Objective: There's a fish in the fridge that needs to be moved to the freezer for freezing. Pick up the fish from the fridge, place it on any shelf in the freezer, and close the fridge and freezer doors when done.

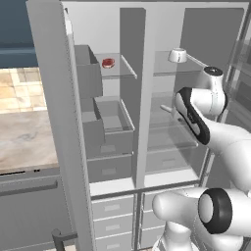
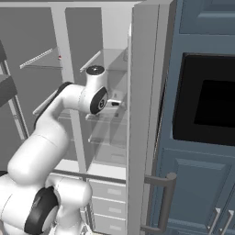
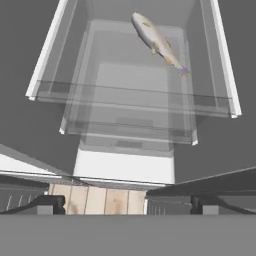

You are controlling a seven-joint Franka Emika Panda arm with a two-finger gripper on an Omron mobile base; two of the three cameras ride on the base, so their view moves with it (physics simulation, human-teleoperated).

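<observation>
Our gripper (image 3: 125, 204) is spread wide, holding nothing; the fish (image 3: 157, 42) lies at one o'clock on a fridge shelf (image 3: 135, 95).

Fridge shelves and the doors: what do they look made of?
Fridge shelves: look like clear glass, since lower shelves and the back wall show through them; pale, possibly plastic, edge rails. The fish lies on one, silvery and matte. Fridge door and freezer door: flat matte grey, like brushed metal or painted panel; the render leaves it open.
</observation>
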